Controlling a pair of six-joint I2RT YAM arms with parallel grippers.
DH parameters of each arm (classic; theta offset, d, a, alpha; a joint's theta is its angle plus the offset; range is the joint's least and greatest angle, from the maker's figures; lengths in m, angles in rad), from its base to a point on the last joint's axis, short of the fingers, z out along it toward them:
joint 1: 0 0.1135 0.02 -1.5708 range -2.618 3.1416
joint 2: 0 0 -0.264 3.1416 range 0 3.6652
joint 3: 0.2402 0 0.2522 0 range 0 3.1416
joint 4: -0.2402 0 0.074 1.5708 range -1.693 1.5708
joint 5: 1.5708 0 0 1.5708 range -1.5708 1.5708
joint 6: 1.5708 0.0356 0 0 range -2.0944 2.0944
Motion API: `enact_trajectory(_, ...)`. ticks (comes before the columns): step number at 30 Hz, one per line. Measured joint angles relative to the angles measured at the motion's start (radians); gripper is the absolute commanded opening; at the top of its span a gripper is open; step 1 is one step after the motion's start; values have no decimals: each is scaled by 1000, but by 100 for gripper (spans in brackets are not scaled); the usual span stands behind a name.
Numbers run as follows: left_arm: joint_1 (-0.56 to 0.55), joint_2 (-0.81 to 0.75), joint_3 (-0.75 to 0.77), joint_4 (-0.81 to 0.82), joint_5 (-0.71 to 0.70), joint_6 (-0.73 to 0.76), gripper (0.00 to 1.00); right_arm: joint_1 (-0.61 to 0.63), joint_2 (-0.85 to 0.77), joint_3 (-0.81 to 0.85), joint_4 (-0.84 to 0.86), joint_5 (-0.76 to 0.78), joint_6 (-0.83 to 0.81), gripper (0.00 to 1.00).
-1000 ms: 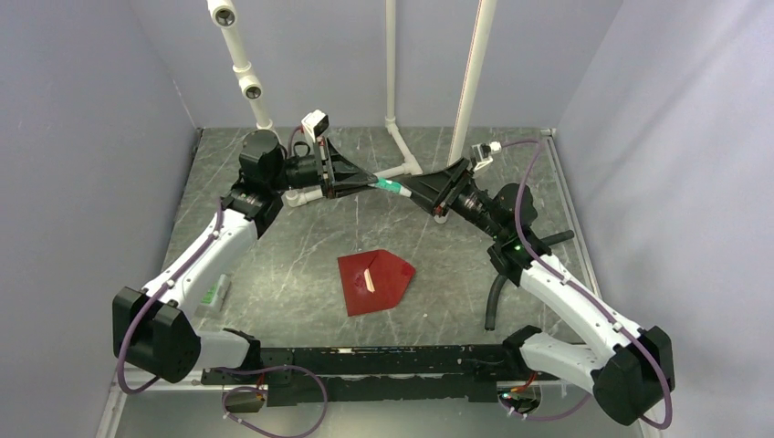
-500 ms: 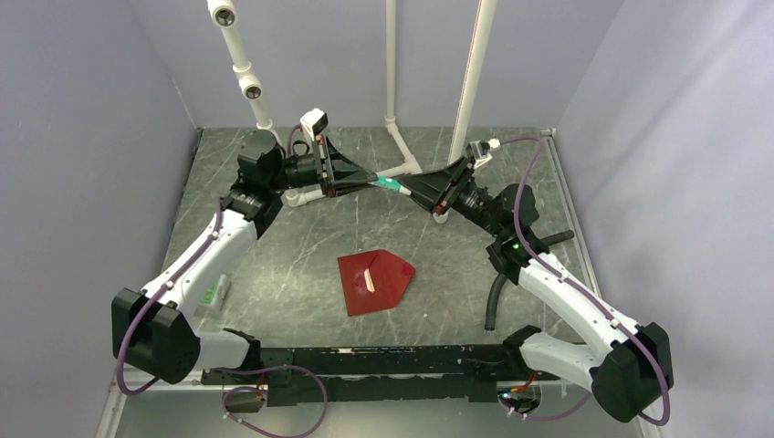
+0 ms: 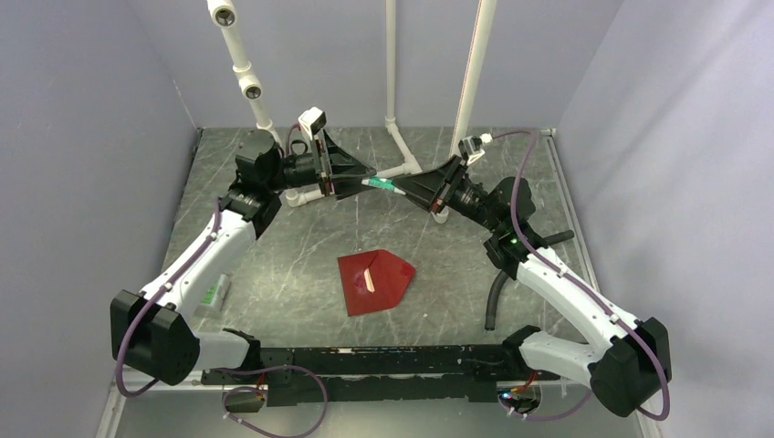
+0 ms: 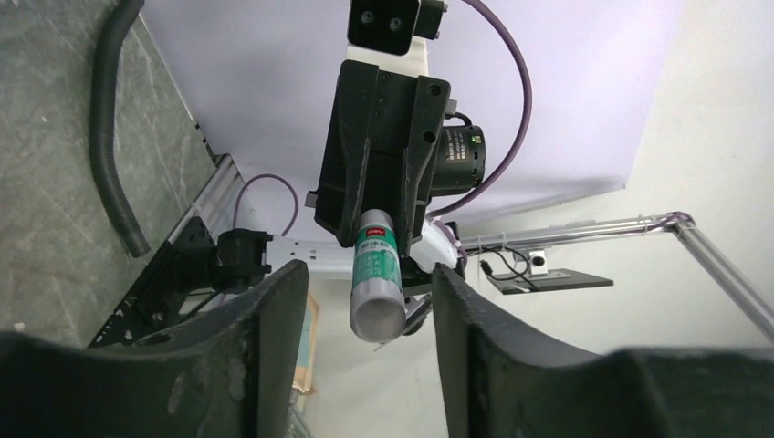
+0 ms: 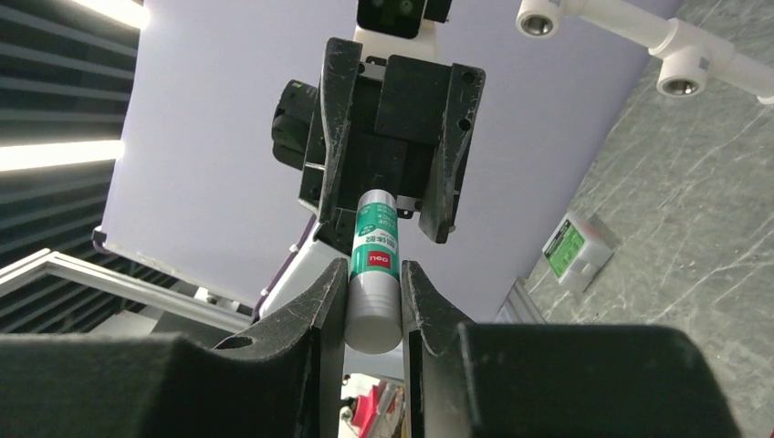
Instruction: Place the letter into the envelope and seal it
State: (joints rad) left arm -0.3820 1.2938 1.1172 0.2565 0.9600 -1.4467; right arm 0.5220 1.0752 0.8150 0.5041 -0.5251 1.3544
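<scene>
The dark red paper envelope with its pointed flap lies flat on the grey marbled table; only a narrow strip of the pale peach-tan paper letter shows against the red. Beyond the envelope, raised off the table, the two grippers meet nose to nose around a green-labelled cylindrical glue stick; the right gripper is clenched on its grey end; the left gripper stands released, its fingers apart on either side of the stick. The label carries a red tag that looks like "deli"; the finer print is illegible. Left of the envelope lies a green-and-white card packet.
</scene>
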Motion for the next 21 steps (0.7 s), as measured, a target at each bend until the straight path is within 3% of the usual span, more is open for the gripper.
enact_trajectory(7, -7, 0, 0, -13, 21, 6, 53, 6, 29, 32, -5, -17, -1, 5)
enact_trajectory(15, -29, 13, 17, -55, 45, 21, 37, 6, 62, 63, -37, -39, -16, 5)
enact_trajectory(21, -37, 17, 17, -58, 49, 20, 41, 6, 74, 69, -49, -64, -20, 5)
